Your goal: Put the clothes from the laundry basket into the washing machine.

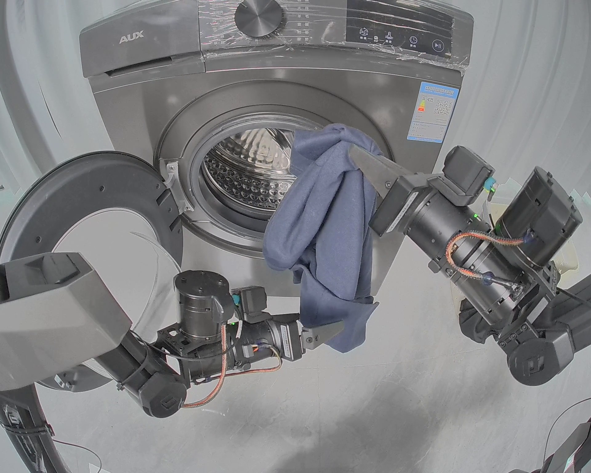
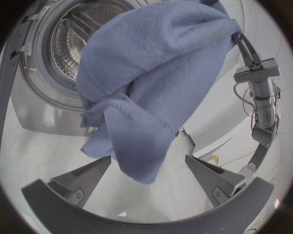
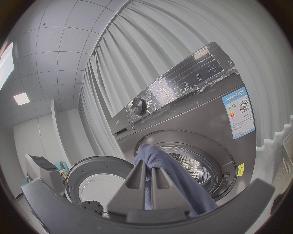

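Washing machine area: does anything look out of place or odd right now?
Nothing looks spilled or damaged. The blue garment hangs outside the drum, pinched by the right gripper in front of the opening, its tail drooping into the open left gripper. Wrinkled plastic film covers the control panel.

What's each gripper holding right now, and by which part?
Right gripper is shut on the blue garment, pinching its bunched top fold; the rest hangs free. Left gripper is open at the hanging end, holding nothing.
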You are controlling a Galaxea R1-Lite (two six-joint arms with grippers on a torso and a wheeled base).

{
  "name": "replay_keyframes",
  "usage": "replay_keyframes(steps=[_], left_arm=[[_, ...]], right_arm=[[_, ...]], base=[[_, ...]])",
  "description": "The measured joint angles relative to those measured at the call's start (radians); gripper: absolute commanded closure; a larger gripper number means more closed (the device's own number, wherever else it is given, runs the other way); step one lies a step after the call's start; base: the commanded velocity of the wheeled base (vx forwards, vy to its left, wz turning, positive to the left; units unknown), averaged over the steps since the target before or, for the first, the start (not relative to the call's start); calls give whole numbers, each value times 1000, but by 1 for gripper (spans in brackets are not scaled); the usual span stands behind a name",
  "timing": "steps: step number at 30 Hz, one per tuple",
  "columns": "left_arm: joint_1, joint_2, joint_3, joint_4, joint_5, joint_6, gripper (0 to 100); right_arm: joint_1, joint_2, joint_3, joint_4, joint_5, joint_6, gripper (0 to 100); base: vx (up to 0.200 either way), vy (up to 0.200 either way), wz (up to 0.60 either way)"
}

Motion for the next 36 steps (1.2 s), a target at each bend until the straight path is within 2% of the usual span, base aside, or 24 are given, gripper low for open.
replay_keyframes(steps=[10, 11, 17, 25, 31, 36], left_arm=[[-5, 61, -45, -77, 60, -4, 0], [-5, 66, -48, -82, 66, -5, 100], [-10, 79, -59, -113, 81, -31, 100], [-10, 52, -23, -173, 82, -36, 100], [-20, -66, 76, -183, 80, -35, 100], [-35, -239, 197, -187, 71, -30, 100]], right_arm=[[1, 0, 13, -2, 0, 0, 100], [1, 0, 13, -1, -1, 0, 100], [1, 0, 15, -3, -1, 1, 100], [-11, -9, 25, -2, -2, 2, 100], [-20, -33, 82, 2, -1, -1, 100], [-27, -57, 141, -3, 5, -7, 100]], base=[[0, 0, 0], [0, 0, 0], [0, 0, 0], [0, 0, 0], [0, 0, 0], [0, 0, 0]])
